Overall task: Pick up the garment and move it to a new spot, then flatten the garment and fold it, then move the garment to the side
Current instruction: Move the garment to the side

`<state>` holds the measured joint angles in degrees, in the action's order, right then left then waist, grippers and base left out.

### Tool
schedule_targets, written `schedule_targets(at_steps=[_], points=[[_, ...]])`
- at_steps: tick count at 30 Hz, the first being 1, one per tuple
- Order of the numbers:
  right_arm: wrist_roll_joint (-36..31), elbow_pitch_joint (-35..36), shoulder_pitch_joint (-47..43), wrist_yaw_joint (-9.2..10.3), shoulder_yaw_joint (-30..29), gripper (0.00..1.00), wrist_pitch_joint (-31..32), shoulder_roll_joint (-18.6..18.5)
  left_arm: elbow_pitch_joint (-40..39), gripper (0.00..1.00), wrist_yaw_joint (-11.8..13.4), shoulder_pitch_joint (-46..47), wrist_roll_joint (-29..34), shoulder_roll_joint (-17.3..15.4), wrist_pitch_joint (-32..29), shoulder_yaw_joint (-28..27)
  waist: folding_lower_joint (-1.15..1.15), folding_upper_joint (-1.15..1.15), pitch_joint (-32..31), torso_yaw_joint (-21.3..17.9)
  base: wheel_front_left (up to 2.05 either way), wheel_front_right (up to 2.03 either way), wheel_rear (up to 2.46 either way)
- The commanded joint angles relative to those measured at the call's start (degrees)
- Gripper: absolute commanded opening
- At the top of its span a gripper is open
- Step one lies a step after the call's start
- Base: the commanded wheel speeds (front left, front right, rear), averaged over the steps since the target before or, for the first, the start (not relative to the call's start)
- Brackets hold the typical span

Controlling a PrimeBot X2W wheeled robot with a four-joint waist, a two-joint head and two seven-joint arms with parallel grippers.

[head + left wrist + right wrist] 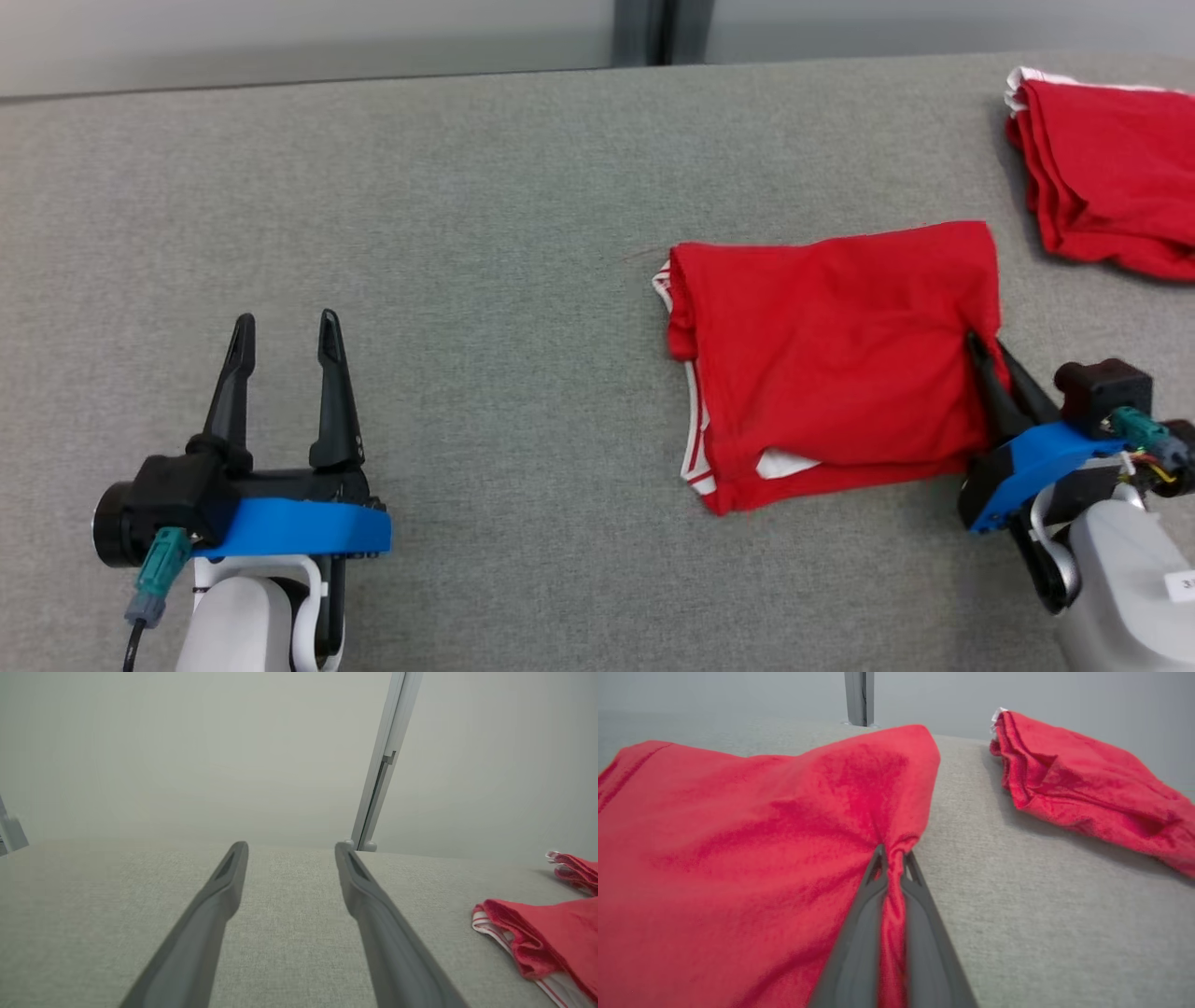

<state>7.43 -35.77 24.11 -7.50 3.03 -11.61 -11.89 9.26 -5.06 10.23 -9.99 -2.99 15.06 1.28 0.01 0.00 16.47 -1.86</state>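
The garment (831, 355) is red with white trim, folded into a rough rectangle at the centre right of the grey table (467, 233). My right gripper (985, 350) is shut on the garment's right edge; the right wrist view shows red cloth (738, 868) bunched and pinched between the two dark fingers (859, 933) of the right gripper (892, 854). My left gripper (285, 331) stands open over bare table at the lower left, well apart from the garment. The left wrist view has its fingers (210, 919) spread, nothing between them, and the garment's trimmed edge (537, 942) at the right.
A second folded red garment (1111, 177) lies at the far right of the table; it appears as the red pile (1087, 788) in the right wrist view. A pale wall with a vertical post (380, 765) stands behind the table's far edge.
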Motion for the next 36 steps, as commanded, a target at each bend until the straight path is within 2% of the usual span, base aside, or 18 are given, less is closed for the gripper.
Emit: schedule_targets(at_steps=[1, 5, 9, 16, 22, 25, 26, 28, 36], points=[[0.5, 0.6, 1.0, 0.01, -0.6, 0.0, 0.3, -1.2, -0.4, 1.0, 0.0, 1.2, 0.3, 0.0, 0.1, 0.1, -0.01, 0.0, 0.7, -0.7, 0.0, 0.0, 0.0], [1.1, 2.2, 2.0, 0.01, -1.4, 0.0, 0.0, -2.8, -0.8, 1.0, -0.3, 2.5, 0.6, 0.0, 0.1, 0.0, -0.01, 0.0, 2.3, -2.4, 0.0, 0.0, 0.0], [0.9, 3.6, 4.0, 0.01, 0.0, 0.0, 0.0, -2.9, -0.8, 1.0, -0.5, 3.5, 1.1, 0.1, 0.1, 0.2, -0.01, 0.0, 3.1, -3.1, 0.0, 0.0, 0.0], [0.2, 4.7, 13.8, 0.01, 4.6, 0.0, 2.5, -6.2, -1.6, 1.0, -1.0, 5.6, 1.9, 0.1, 0.1, 0.5, -0.01, 0.0, 6.1, -2.8, 0.0, 0.0, 0.0], [0.5, 3.4, 22.9, 0.01, 6.8, 0.0, 5.2, -13.1, -3.1, 1.0, -1.4, 8.0, 2.7, 0.0, 0.1, 1.4, -0.01, 0.0, 10.8, -2.5, 0.0, 0.0, 0.0], [1.2, 1.9, 26.1, 0.01, 6.5, 0.0, 5.8, -17.3, -3.8, 1.0, -1.5, 8.9, 3.0, -0.3, 0.1, 1.7, -0.01, 0.0, 12.7, -2.7, 0.0, 0.0, 0.0], [1.3, 0.6, 27.2, 0.01, 6.2, 0.0, 6.4, -20.1, -4.4, 1.0, -1.6, 9.4, 3.1, -0.6, 0.1, 2.0, -0.01, 0.0, 13.8, -2.9, 0.0, 0.0, 0.0], [2.0, -0.1, 28.4, 0.01, 5.6, 0.0, 6.6, -22.4, -4.9, 1.0, -1.6, 9.4, 3.3, -0.9, 0.1, 1.9, -0.01, 0.0, 14.7, -3.4, 0.0, 0.0, 0.0], [3.0, -5.5, 31.8, 0.01, 2.5, 0.0, 8.3, -29.5, -6.4, 1.0, -1.8, 10.1, 3.8, -1.6, 0.1, 2.3, -0.01, 0.0, 16.8, -4.8, 0.0, 0.0, 0.0]])
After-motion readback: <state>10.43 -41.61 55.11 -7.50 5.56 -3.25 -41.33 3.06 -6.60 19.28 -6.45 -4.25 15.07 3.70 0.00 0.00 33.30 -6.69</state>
